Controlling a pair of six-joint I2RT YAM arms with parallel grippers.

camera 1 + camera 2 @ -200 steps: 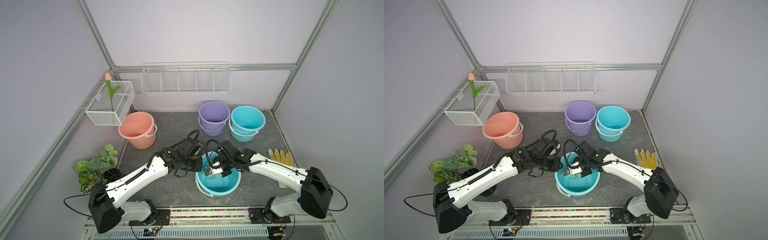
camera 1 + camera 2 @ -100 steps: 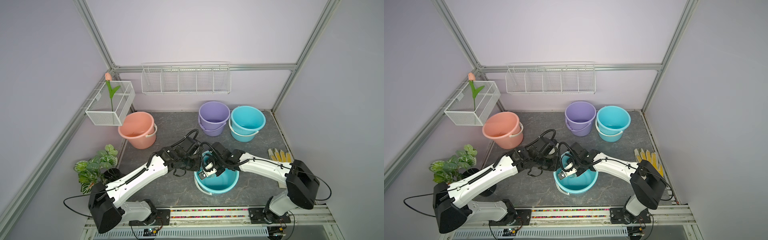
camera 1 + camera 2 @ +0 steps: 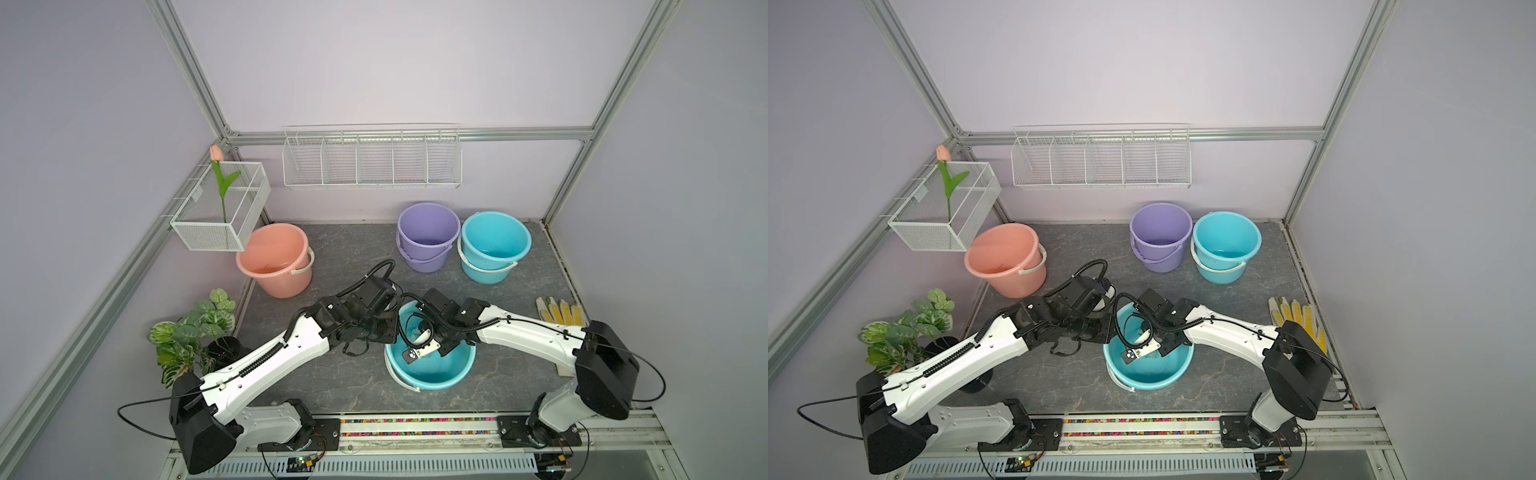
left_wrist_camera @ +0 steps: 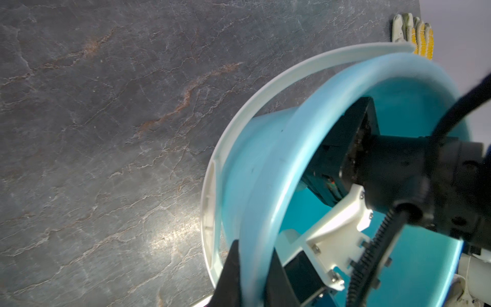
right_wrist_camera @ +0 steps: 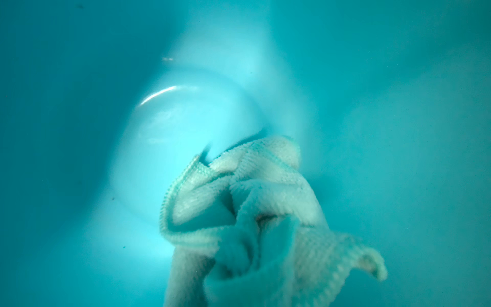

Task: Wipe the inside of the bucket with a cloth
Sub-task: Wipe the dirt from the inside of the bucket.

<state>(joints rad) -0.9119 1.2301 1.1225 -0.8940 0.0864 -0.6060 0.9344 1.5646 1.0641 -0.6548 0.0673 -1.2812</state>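
Observation:
A teal bucket (image 3: pixel 440 384) (image 3: pixel 1152 380) with a white handle stands at the front centre of the stone-look floor. My left gripper (image 3: pixel 392 332) (image 4: pixel 255 255) is shut on its left rim, one black finger (image 4: pixel 229 265) outside the wall and one inside. My right gripper (image 3: pixel 426 338) reaches down into the bucket, shut on the cloth (image 5: pixel 252 212), a bunched pale mint terry towel pressed against the teal inner wall near the bottom. The towel covers the right jaws in the right wrist view. In both top views the right wrist hides most of the cloth.
A peach bucket (image 3: pixel 274 257) stands at the back left, a purple one (image 3: pixel 428 237) and a second teal one (image 3: pixel 494 245) at the back. A yellow-and-white glove (image 3: pixel 561 311) lies at the right edge. A potted plant (image 3: pixel 195 332) and a wire basket (image 3: pixel 220 216) flank the left.
My right gripper has swept the cloth leftward inside the bucket, and the right arm's elbow has swung inward. The left gripper has kept its hold on the rim.

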